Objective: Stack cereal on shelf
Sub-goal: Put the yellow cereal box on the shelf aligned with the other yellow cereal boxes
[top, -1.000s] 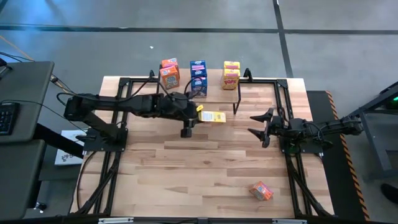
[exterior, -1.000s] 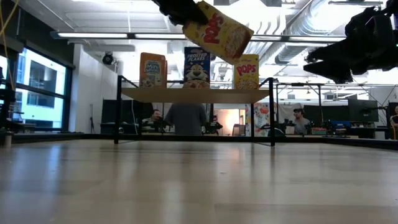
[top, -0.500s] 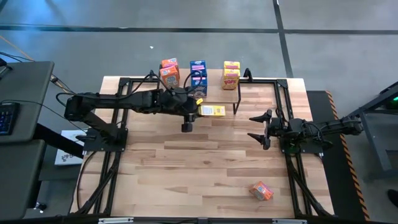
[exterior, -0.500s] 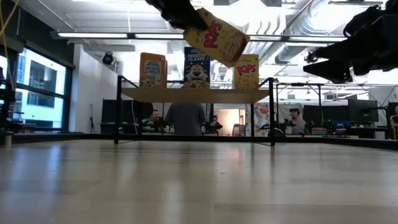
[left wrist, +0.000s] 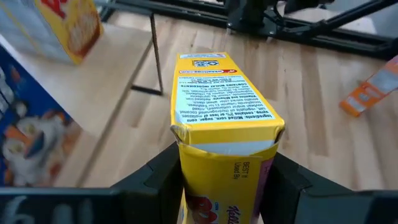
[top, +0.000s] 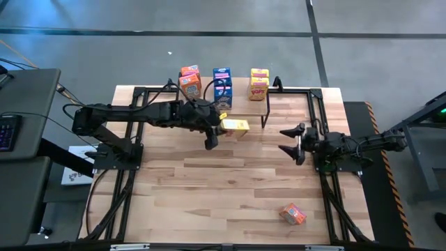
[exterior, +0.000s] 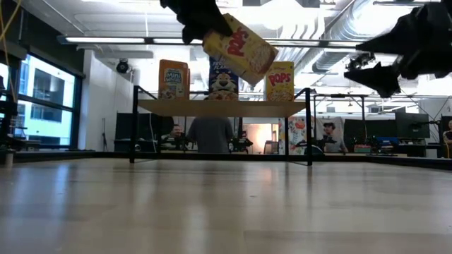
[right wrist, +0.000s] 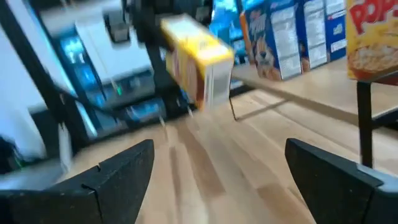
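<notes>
Several cereal boxes show: rows of orange, blue and yellow ones upright on the shelf at the table's far edge, one orange box lying near the near right corner, and a yellow box aloft before the shelf, clenched in the left gripper's jaws. The right gripper hovers near the right edge, jaws spread, empty.

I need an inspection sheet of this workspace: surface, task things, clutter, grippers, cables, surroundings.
Surface: wooden table, black frame rails on it.
Task things: orange boxes, blue boxes and yellow boxes upright on the shelf; a held box tilted in the air in front of the shelf; a stray box lying on the table's near right.
Clutter: nothing seen.
Grippers: left gripper shut on the held box; right gripper open, empty, at the right.
Cables: run along both arms.
Surroundings: people and desks behind, in the low view.
</notes>
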`<action>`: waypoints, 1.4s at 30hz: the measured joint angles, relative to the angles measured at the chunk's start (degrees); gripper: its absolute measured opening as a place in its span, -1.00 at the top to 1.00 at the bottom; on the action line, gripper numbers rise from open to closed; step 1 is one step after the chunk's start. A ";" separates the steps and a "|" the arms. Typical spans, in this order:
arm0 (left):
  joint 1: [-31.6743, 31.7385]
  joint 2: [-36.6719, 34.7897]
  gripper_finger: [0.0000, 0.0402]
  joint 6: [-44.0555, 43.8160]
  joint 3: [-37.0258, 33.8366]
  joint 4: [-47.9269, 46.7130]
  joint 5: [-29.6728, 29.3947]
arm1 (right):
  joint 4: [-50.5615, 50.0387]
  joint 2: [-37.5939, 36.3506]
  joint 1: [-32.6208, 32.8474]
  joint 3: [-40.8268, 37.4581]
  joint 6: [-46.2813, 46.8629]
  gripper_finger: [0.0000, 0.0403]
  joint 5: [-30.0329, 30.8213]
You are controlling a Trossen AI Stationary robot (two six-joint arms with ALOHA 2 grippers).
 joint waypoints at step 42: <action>-6.46 6.87 0.24 -6.43 -0.07 -8.30 5.18 | -5.23 50.51 0.00 37.60 -4.49 -0.76 -5.47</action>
